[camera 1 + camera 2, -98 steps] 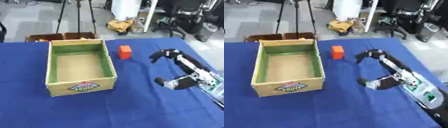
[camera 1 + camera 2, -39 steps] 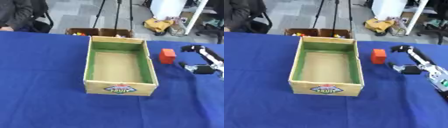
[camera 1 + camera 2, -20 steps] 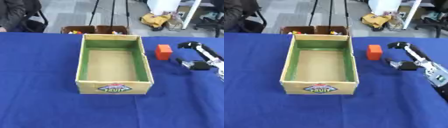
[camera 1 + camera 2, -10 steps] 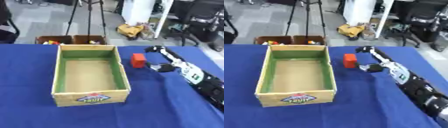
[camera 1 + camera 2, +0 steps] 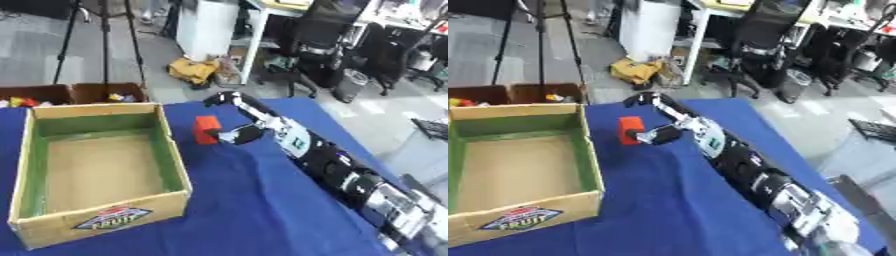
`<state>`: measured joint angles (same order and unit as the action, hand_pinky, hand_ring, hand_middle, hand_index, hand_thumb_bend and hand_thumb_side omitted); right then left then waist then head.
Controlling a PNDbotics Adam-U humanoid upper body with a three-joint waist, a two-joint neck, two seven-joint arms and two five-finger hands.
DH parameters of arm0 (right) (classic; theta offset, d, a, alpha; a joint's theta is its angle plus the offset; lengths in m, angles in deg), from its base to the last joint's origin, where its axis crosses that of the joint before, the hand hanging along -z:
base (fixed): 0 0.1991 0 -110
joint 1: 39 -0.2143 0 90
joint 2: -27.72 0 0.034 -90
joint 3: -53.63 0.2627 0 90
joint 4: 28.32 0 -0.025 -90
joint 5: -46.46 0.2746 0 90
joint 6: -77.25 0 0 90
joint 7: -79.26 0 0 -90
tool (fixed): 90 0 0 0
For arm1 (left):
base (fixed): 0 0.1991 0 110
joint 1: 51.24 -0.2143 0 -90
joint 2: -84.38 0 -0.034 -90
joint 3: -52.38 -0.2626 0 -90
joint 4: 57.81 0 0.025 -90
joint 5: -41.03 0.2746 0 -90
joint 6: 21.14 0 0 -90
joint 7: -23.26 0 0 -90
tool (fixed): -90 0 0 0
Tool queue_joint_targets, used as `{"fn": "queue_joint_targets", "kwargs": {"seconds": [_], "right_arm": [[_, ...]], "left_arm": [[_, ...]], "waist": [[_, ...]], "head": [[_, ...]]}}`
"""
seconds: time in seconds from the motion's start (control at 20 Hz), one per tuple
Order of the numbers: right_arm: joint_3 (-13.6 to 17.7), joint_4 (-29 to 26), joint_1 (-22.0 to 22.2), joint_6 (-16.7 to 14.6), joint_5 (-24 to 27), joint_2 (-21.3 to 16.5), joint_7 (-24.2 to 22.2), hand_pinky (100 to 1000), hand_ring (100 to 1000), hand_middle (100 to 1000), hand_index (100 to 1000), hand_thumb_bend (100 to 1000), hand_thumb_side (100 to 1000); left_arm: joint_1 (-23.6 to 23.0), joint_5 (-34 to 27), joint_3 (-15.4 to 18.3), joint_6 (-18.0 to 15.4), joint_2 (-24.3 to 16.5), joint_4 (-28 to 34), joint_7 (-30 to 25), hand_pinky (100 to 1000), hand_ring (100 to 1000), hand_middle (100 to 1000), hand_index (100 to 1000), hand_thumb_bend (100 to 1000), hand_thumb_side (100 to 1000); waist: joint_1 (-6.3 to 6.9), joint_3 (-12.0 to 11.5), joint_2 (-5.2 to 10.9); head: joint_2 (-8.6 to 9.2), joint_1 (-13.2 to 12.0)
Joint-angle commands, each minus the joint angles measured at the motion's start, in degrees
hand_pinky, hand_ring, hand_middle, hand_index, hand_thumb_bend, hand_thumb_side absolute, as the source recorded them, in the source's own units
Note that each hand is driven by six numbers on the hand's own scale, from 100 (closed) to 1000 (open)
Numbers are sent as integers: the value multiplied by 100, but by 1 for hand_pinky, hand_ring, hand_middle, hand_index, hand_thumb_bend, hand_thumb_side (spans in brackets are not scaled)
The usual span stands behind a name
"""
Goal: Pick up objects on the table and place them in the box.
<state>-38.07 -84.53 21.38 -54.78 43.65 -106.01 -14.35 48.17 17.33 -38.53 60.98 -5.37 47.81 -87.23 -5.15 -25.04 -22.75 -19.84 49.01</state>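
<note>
— So, where's the robot's right hand (image 5: 238, 117) at the moment?

— Reached out across the blue tablecloth (image 5: 262, 210), right up against the small red-orange block (image 5: 206, 129). The upper fingers (image 5: 219, 98) arch over the far side of the block and the thumb (image 5: 229, 136) sits at its near right edge. Spread wide, I'd say, bracketing the block more than gripping it.

— Is it touching?

— The thumb looks to be just at the block's side, but I can't tell for certain whether it makes contact. The block sits flat on the cloth.

— And the box?

— The cardboard box (image 5: 103, 220) is just to the left of the block, a narrow strip of blue cloth between them. Green inner walls, brown floor, a fruit label on the near face. I see nothing lying inside it.

— What about the other hand?

— The left one doesn't show from either eye. Only the right arm (image 5: 337, 170) comes in from the lower right, black with silver joints, stretched diagonally toward the block.

— Anything behind the table?

— Two brown crates (image 5: 70, 93) on the floor past the far edge, with some coloured bits in them, a tripod (image 5: 105, 35), and black office chairs (image 5: 315, 45).
</note>
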Motion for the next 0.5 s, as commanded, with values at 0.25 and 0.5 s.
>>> {"fn": "queue_joint_targets", "kwargs": {"seconds": [0.25, 0.5], "right_arm": [[12, 49, -141, -36, -233, -134, -9, 877, 894, 761, 875, 380, 435], [78, 138, -126, -18, -523, -154, 149, 952, 993, 837, 891, 437, 427]], "left_arm": [[4, 26, 15, -14, -112, 65, -3, 558, 608, 408, 629, 469, 957], [3, 19, 20, -43, -112, 90, -1, 558, 608, 407, 629, 465, 961]], "waist": [[13, -46, 81], [21, -164, 18]], "head": [[100, 32], [144, 42]]}}
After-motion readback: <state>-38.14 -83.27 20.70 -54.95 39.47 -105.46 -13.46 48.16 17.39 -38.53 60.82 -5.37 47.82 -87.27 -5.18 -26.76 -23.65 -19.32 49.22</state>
